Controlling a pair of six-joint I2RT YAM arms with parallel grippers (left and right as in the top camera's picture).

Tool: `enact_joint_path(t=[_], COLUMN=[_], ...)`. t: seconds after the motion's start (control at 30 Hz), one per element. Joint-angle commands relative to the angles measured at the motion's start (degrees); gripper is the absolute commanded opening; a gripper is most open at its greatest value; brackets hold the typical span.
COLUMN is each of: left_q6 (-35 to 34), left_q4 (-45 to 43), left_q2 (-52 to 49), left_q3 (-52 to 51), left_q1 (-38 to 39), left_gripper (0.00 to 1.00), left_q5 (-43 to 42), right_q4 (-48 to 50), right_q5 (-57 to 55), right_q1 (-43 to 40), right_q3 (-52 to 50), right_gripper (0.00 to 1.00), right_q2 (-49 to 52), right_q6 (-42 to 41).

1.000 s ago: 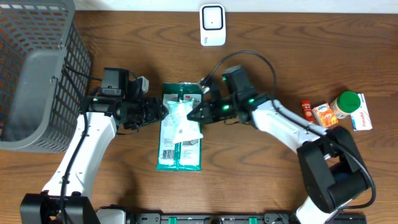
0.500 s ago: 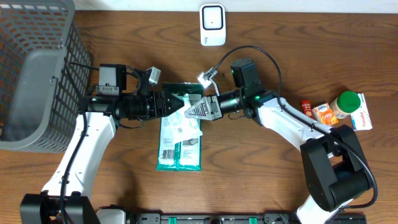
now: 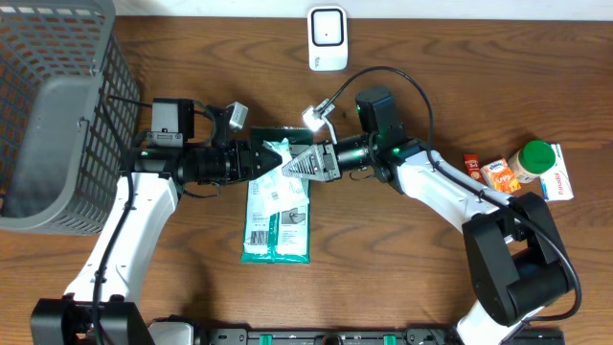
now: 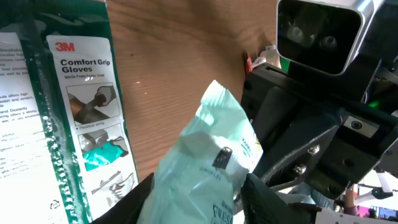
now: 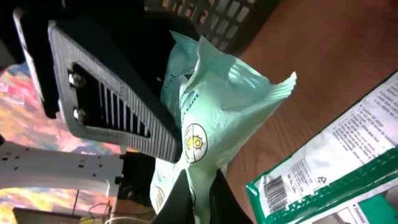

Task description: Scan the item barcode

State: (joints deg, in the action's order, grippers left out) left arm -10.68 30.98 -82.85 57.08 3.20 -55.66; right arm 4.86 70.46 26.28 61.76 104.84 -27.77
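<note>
Our right gripper [image 3: 293,168] is clamped on the pale green pouch [image 3: 282,150], mid-table over the glove pack [image 3: 276,225], scanner [image 3: 327,38] at 12 o'clock. The left gripper [image 3: 266,160] flanks it, bite unclear. If we let go too early, it drops.

The pale pouch [image 4: 205,155] runs off the left wrist view's bottom edge, its small print unreadable.
</note>
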Motion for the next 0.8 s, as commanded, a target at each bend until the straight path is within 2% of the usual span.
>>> enact_joint_path(t=[0.0,0.13,0.23,0.4,0.57,0.77], left_q6=[-0.55,-0.55,-0.59,-1.01,-3.19,-3.15], left_q4=[-0.26,-0.33,-0.70,-1.51,-2.47,-3.06], left_q2=[-0.42,-0.42,-0.42,-0.42,-0.42,-0.42], left_q3=[0.63,0.63,0.63,0.63,0.66,0.66], left_q1=[-0.13,-0.13,-0.13,-0.15,-0.81,-3.39], left_gripper=[0.41,0.29,0.21,0.21,0.21,0.21], left_q5=[-2.01,-1.99,-2.01,-2.03,-2.97,-15.50], right_q4=[0.74,0.70,0.72,0.52,0.50,0.85], right_q5=[-1.25,-1.42,-1.42,-1.31,3.69,7.87], right_q1=[0.48,0.61,0.61,0.59,0.20,-2.99], right_q3=[0.26,0.26,0.26,0.26,0.26,0.26], right_gripper=[0.01,0.02,0.10,0.30,0.35,0.41], right_q2=[-0.61,-0.61,-0.61,-0.61,-0.61,-0.61], right_q6=[-1.38,-1.36,-1.33,-1.29,0.48,2.60])
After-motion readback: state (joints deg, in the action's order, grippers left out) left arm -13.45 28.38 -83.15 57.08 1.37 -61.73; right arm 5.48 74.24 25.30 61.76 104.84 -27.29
